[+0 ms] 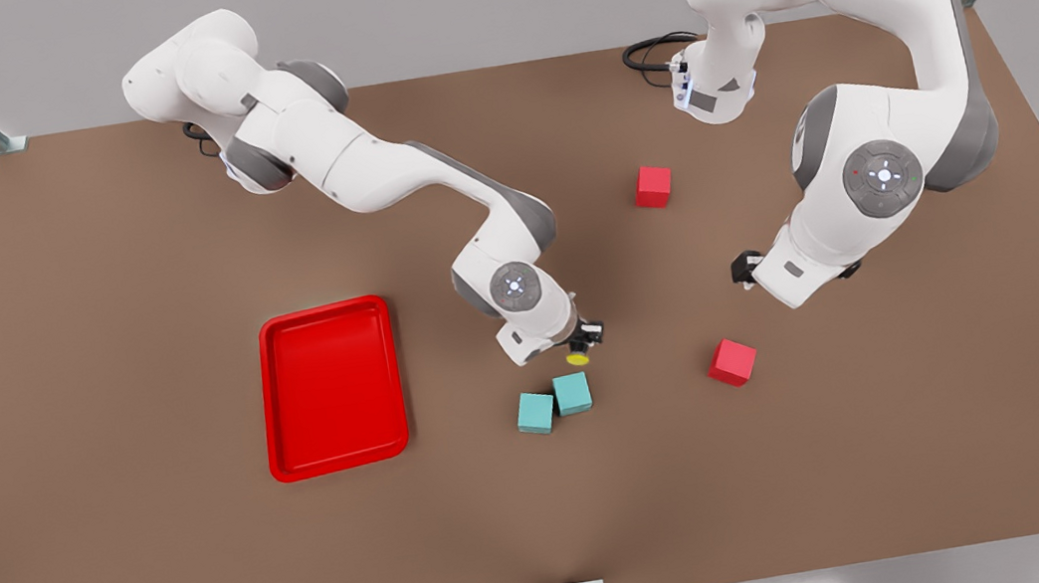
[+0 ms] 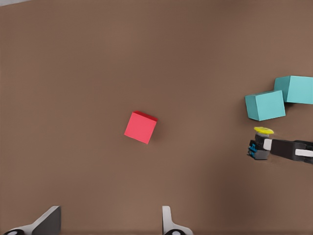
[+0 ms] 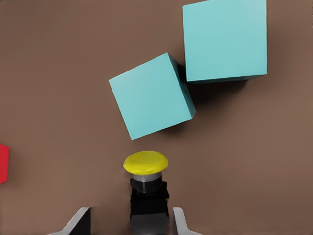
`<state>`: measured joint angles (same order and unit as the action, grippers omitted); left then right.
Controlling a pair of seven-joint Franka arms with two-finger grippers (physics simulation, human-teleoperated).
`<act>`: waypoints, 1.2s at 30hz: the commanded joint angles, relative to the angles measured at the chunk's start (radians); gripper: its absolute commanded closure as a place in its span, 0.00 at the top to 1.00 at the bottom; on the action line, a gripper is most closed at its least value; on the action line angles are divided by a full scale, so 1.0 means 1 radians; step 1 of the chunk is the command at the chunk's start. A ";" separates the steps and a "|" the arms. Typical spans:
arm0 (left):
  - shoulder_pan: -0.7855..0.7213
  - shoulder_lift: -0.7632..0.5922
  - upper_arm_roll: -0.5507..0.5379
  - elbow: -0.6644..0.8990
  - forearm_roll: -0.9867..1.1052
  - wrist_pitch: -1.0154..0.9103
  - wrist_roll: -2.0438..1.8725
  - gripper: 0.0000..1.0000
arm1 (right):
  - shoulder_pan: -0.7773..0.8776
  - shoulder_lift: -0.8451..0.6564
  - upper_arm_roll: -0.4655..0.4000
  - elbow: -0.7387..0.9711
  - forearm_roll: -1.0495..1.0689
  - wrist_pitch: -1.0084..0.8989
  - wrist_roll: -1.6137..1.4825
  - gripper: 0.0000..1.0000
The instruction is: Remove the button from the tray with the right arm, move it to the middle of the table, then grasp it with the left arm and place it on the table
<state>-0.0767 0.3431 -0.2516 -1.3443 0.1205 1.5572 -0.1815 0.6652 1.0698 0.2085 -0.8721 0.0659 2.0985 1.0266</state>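
The right gripper point(image 1: 583, 341) is clamped on the button point(image 3: 145, 163), just beside two teal cubes point(image 3: 151, 95); the spread left gripper point(image 2: 110, 223), well apart, could clip them reaching in.

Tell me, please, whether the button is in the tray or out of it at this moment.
Out. The button hangs in the right pincer above the table beside the teal cubes; the red tray lies empty.
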 commanded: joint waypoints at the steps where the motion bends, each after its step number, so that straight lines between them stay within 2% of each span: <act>1: 0.000 -0.001 0.000 0.000 0.001 0.000 0.000 1.00 | 0.001 -0.001 0.000 0.001 -0.002 0.012 0.214 1.00; 4: -0.002 -0.001 0.000 0.000 0.001 -0.002 -0.001 1.00 | -0.032 -0.014 -0.003 -0.002 -0.002 0.009 0.147 1.00; 5: -0.002 -0.001 0.000 0.000 0.001 0.000 -0.001 1.00 | -0.096 -0.077 0.000 -0.022 0.000 -0.009 0.049 1.00; 7: -0.008 0.008 -0.002 0.000 0.001 0.001 -0.001 1.00 | -0.185 -0.273 -0.052 -0.218 -0.009 -0.110 -0.172 1.00; 9: -0.029 0.019 -0.002 0.000 -0.004 0.001 -0.001 1.00 | -0.245 -0.523 -0.138 -0.493 -0.097 -0.166 -0.500 1.00; 11: -0.090 0.048 -0.006 0.002 -0.008 0.003 -0.052 1.00 | -0.269 -0.639 -0.139 -0.622 -0.127 -0.164 -0.557 1.00; 13: -0.193 0.120 -0.006 0.007 -0.010 0.070 -0.311 1.00 | -0.269 -0.677 -0.139 -0.666 -0.129 -0.164 -0.562 1.00; 16: -0.299 0.298 -0.008 0.050 -0.045 0.291 -0.354 1.00 | -0.332 -0.792 -0.139 -0.766 -0.130 -0.164 -0.733 1.00; 18: -0.325 0.396 -0.006 0.050 -0.047 0.426 -0.363 1.00 | -0.391 -0.850 -0.130 -0.757 -0.132 -0.239 -0.844 1.00; 21: -0.321 0.439 -0.006 0.048 -0.045 0.509 -0.354 1.00 | -0.438 -0.886 -0.126 -0.758 -0.132 -0.265 -0.947 1.00; 23: -0.319 0.439 -0.006 0.024 -0.045 0.561 -0.351 1.00 | -0.435 -0.910 -0.120 -0.743 -0.164 -0.357 -0.951 1.00; 24: -0.314 0.439 -0.005 0.008 -0.041 0.569 -0.346 1.00 | -0.455 -0.896 -0.121 -0.644 -0.163 -0.385 -0.961 1.00; 26: -0.311 0.433 -0.005 -0.041 -0.035 0.609 -0.322 1.00 | -0.466 -0.898 -0.121 -0.631 -0.150 -0.423 -0.982 1.00; 30: -0.311 0.398 -0.003 -0.141 -0.033 0.616 -0.251 1.00 | -0.576 -0.896 -0.126 -0.570 -0.087 -0.451 -1.020 1.00; 32: -0.311 0.376 -0.003 -0.193 -0.033 0.665 -0.242 1.00 | -0.579 -0.855 -0.126 -0.513 -0.094 -0.439 -1.000 1.00; 36: -0.318 0.392 -0.005 -0.204 -0.035 0.744 -0.243 1.00 | -0.576 -0.855 -0.121 -0.515 -0.094 -0.479 -1.005 1.00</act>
<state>-0.3938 0.7341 -0.2558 -1.5462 0.0851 2.2104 -0.3987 0.0899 0.2153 0.0864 -1.3881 -0.0347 1.6648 0.2934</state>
